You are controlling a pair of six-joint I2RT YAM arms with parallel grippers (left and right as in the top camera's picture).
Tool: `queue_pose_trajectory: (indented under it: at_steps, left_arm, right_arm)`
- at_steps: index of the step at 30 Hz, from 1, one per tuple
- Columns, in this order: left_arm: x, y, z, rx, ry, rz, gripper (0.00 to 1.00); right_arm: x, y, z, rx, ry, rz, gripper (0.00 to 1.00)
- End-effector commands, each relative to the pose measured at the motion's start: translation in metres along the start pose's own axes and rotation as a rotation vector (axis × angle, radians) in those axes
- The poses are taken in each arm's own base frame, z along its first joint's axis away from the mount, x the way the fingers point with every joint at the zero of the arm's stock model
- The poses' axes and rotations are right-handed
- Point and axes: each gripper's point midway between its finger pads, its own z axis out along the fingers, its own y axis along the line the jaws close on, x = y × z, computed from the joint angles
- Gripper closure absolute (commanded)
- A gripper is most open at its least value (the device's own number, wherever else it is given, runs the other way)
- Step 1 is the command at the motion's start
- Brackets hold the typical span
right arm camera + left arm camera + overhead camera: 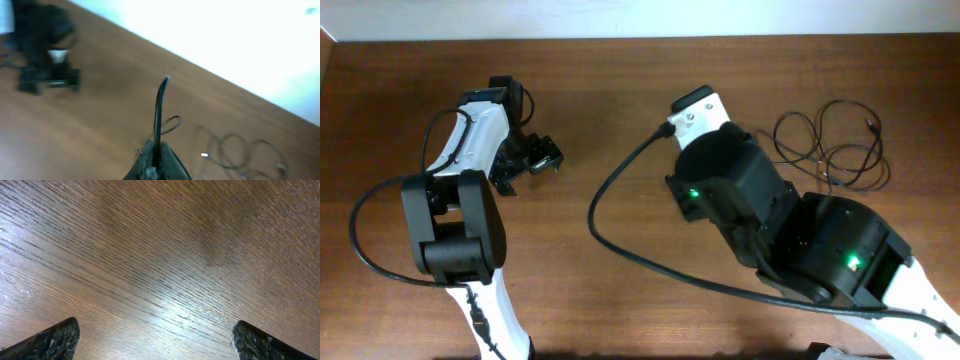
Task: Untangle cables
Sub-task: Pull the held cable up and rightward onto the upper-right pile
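Where the left arm (460,210) reaches up the left side of the counter (600,90), its tool (527,163) sits low over bare wood, well apart from any cord. In the left wrist view that tool (155,340) stands wide apart: one dark fingertip (55,340) shows in each bottom corner, with only wood grain between them.

Toward the middle, a thick black arm lead (591,212) curves across the counter from the right arm (750,200), whose bulk covers its own tool in the overhead view. The right wrist view is blurred, but there the right tool (155,162) has its fingers pressed together on a held cable (159,110). This thin black cord rises straight up from between them and bends over at its free end (whether it joins the others, I cannot tell).

Farthest right lie the cables (830,145), thin black cords in loose overlapping loops on the counter near its back edge, just beside the right arm. From the right wrist they (240,150) show as faint loops on the wood to the right of the closed fingers.
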Motion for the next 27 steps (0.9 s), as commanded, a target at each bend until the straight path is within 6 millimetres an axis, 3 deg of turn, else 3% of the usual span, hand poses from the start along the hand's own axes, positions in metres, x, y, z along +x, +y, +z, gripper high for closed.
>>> queue_pose_trajectory:
  at_steps: [1,5,13,17,20,22,27]
  left_arm:
    - [0.002,0.001,0.002,0.003,0.01,-0.005,0.01]
    - [0.002,0.001,0.002,0.003,0.01,-0.005,0.01]
    - [0.002,0.001,0.002,0.003,0.01,-0.005,0.01]
    - [0.002,0.001,0.002,0.003,0.01,-0.005,0.01]
    - [0.002,0.001,0.002,0.003,0.01,-0.004,0.01]
    - [0.002,0.001,0.002,0.003,0.01,-0.005,0.01]
    - [0.002,0.001,0.002,0.003,0.01,-0.004,0.01]
  right_arm:
    - [-0.001,-0.044,0.015,0.224,0.011,0.031,0.96]
    - [0.015,-0.093,0.045,0.307,0.098,0.178,0.96]
    - [0.076,-0.145,0.123,0.042,0.358,0.505,0.96]
    - [0.131,-0.184,0.156,0.03,0.528,0.667,0.96]
    - [0.186,-0.206,0.172,0.065,0.702,0.765,0.96]
    - [0.223,-0.213,0.183,0.078,0.821,0.815,0.96]
    - [0.275,-0.206,0.21,0.068,0.983,0.849,0.96]
